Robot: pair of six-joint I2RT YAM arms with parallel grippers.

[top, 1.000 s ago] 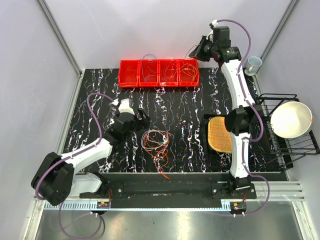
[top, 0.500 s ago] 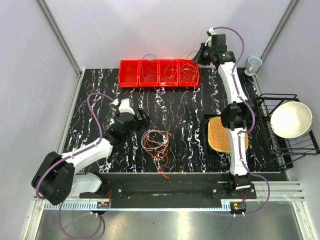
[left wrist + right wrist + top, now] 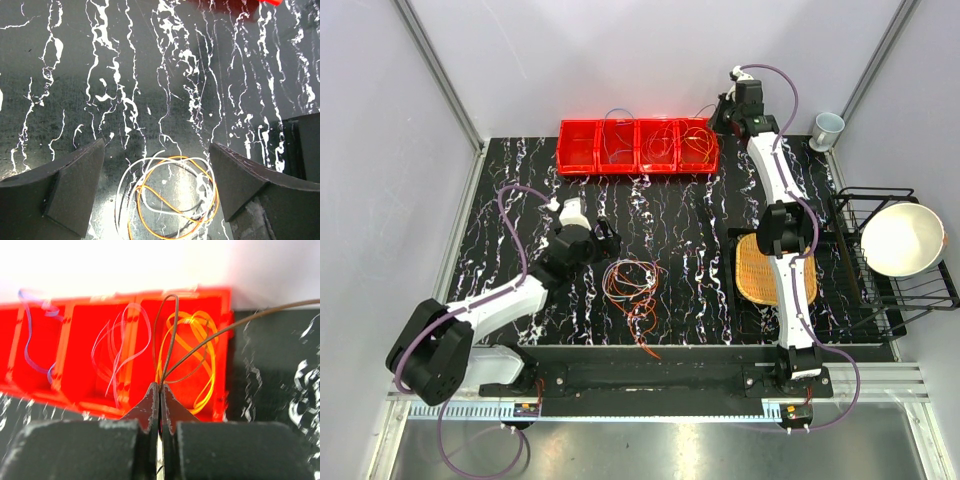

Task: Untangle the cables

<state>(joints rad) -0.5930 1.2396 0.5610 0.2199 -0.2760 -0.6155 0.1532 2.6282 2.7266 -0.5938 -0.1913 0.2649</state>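
Orange cables (image 3: 632, 280) far from table (image 3: 700, 230) edges

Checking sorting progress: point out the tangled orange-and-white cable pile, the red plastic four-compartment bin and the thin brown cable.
Tangled cable pile (image 3: 628, 282): top view, middle of loops.
Red bin (image 3: 578, 148): top view, bare leftmost compartment.
Thin brown cable (image 3: 171, 340): right wrist view, upright strand.

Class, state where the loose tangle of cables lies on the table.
In the top view, the tangle lies near the middle of the table, just right of the open left end effector, on the near side of the red bins.
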